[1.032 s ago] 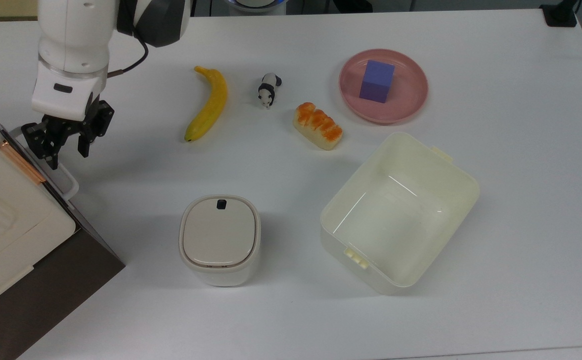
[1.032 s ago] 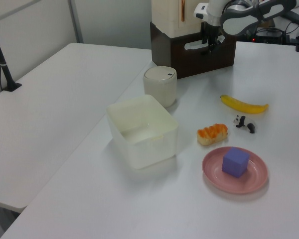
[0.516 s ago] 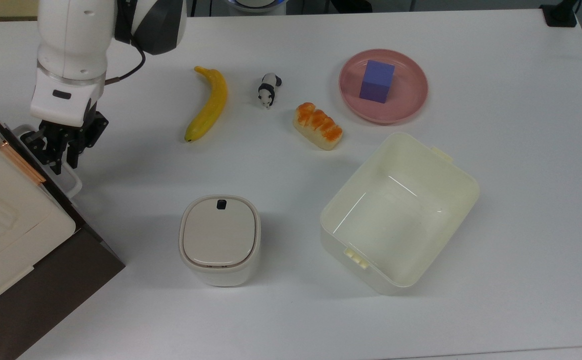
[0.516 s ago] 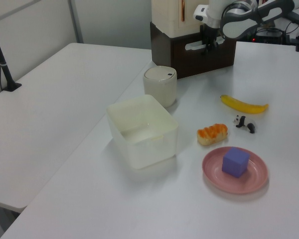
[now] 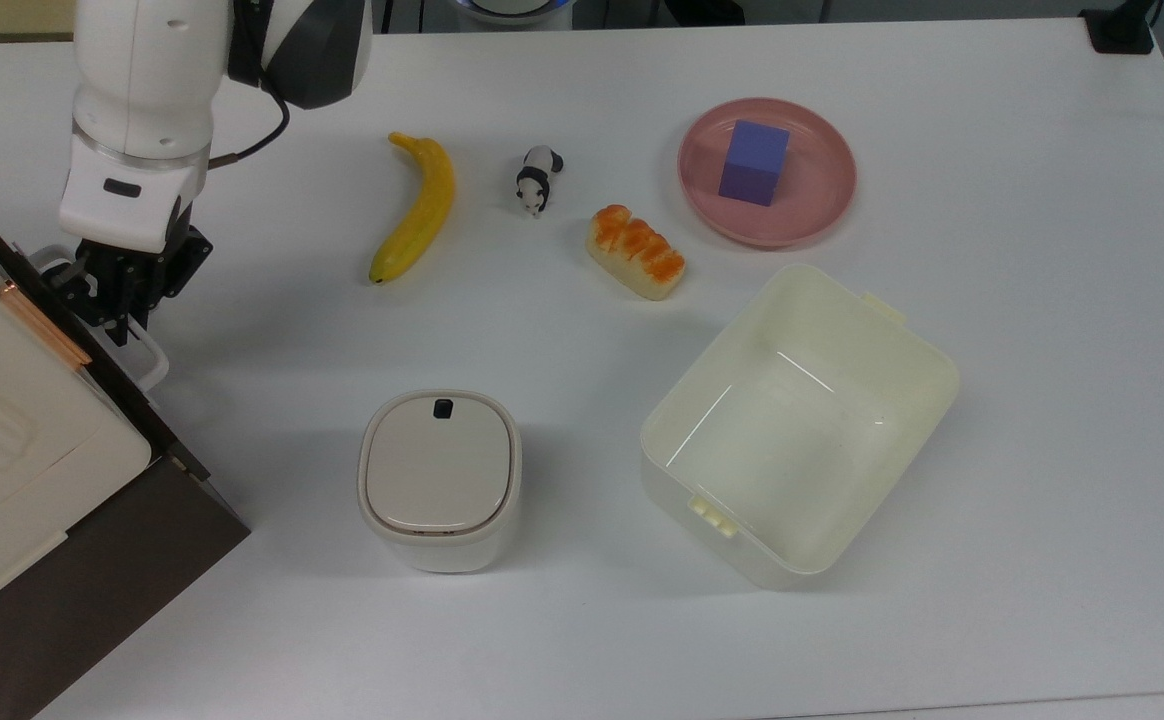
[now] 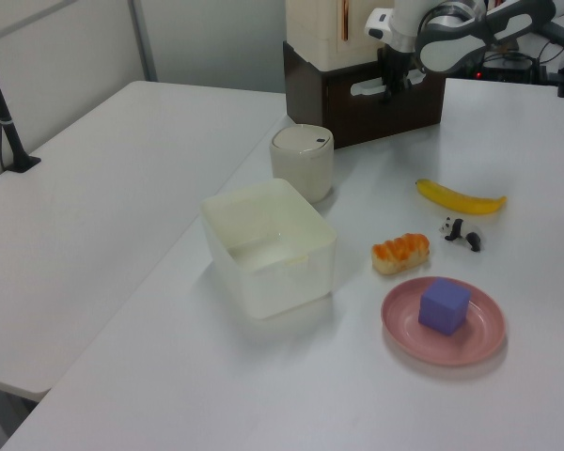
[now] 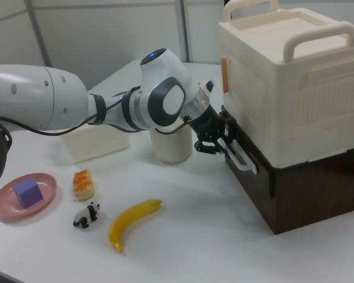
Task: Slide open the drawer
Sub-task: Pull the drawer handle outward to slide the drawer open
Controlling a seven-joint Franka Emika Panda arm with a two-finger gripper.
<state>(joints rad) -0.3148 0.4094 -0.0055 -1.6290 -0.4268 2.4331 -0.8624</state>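
at the left edge of the top view, the pincer (image 5: 114, 300) has closed narrow onto the white handle (image 5: 147, 352) of the drawer (image 7: 255, 177), after hanging open beside it a second ago. the drawer front now looks barely out, so the pull seems just begun.

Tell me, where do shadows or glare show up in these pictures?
Top view: soft shadows lie beside the white lidded bin and the cream tub, whose inside shows thin bright glints. Right view: a blue light glows on the arm.
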